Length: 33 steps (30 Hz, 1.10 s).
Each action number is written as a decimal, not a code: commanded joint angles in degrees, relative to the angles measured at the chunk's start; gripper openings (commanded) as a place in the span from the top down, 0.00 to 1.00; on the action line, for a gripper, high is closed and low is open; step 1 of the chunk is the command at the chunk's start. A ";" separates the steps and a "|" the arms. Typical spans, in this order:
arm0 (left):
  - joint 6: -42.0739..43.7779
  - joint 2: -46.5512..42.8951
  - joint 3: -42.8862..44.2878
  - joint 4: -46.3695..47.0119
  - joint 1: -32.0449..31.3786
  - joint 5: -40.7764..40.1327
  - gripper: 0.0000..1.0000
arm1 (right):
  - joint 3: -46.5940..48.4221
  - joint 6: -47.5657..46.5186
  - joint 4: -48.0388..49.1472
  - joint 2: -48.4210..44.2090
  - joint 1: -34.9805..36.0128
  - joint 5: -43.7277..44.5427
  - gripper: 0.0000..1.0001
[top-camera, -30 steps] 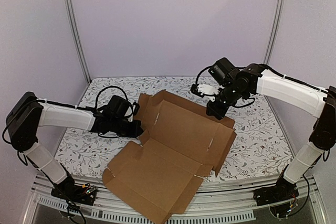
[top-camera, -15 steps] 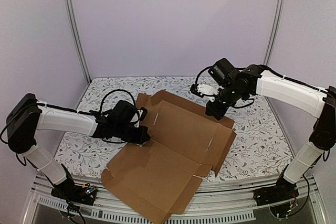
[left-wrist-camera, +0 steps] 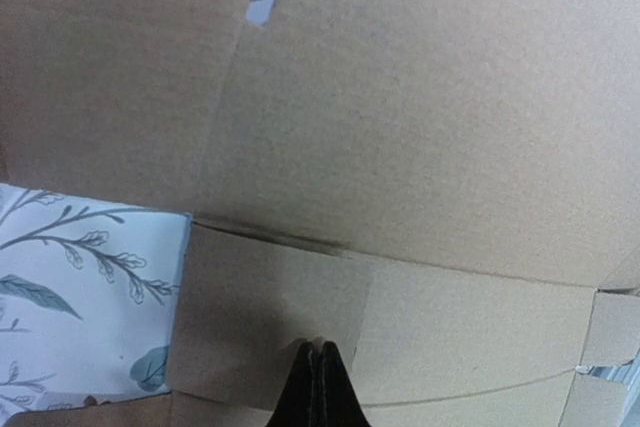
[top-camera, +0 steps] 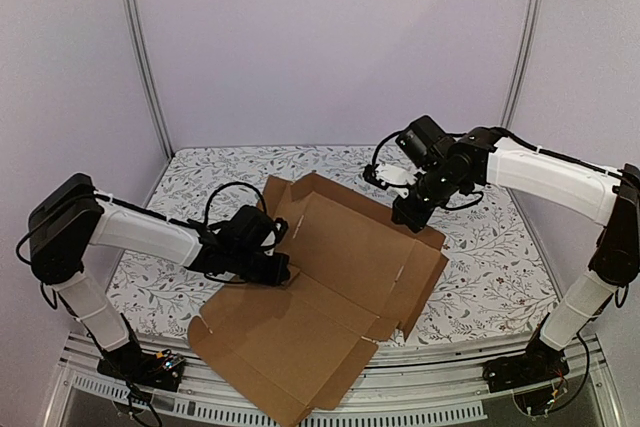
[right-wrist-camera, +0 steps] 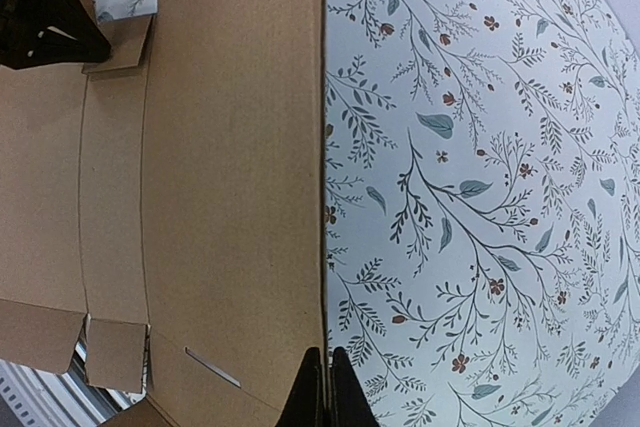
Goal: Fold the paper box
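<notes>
The paper box (top-camera: 340, 257) is a brown cardboard sheet lying partly opened on the table, its near panel hanging over the front edge. My left gripper (top-camera: 278, 269) is at the box's left side. In the left wrist view its jaws (left-wrist-camera: 320, 345) are shut on the edge of a small side flap (left-wrist-camera: 270, 297). My right gripper (top-camera: 405, 217) holds the far right edge of the box. In the right wrist view (right-wrist-camera: 327, 352) the panel's straight edge (right-wrist-camera: 324, 147) runs into the shut jaws. The left gripper also shows there (right-wrist-camera: 45, 22).
The table has a white cloth with a leaf print (top-camera: 490, 257). Bare cloth lies right of the box (right-wrist-camera: 480, 147) and left of it (left-wrist-camera: 80, 277). Two metal posts (top-camera: 140, 47) and pale walls stand behind.
My left gripper moved right and nearer along the box's left side, and the near panel shifted a little left. The right arm stayed still.
</notes>
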 commanded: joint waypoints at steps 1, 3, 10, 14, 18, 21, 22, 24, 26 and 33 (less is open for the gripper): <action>1.08 -3.29 -0.16 -2.34 -0.71 -3.80 1.00 | -0.45 0.70 1.12 -1.47 0.15 1.89 1.00; 1.60 -5.14 0.45 -4.21 -0.71 -4.33 1.00 | -0.28 0.61 1.11 -1.54 0.15 1.95 1.00; 4.96 -14.61 2.88 -11.92 -0.58 -11.33 1.00 | -0.83 -1.41 1.44 -2.73 0.17 3.08 1.00; 7.64 -19.76 5.51 -17.01 -0.20 -14.73 1.00 | -1.92 -4.27 2.72 -4.00 0.35 3.31 1.00; 10.25 -24.82 7.49 -19.85 0.87 -19.24 1.00 | -2.98 -7.34 5.18 -4.60 1.37 6.25 1.00; 11.51 -28.10 7.64 -20.35 2.77 -21.18 1.00 | -5.01 -11.00 8.83 -5.46 2.87 7.80 1.00; 11.78 -29.04 7.29 -20.32 3.59 -22.05 1.00 | -5.87 -12.82 10.56 -6.01 3.51 8.57 1.00; 12.58 -31.11 5.74 -19.40 5.22 -24.29 1.00 | -6.97 -16.52 12.83 -7.14 4.52 9.36 1.00; 12.07 -32.97 3.25 -17.63 7.30 -28.28 1.00 | -6.92 -19.84 13.78 -7.62 5.20 9.69 1.00; 7.50 -37.14 -6.19 -7.13 14.60 -24.65 1.00 | -6.88 -33.08 15.24 -8.41 7.62 11.45 1.00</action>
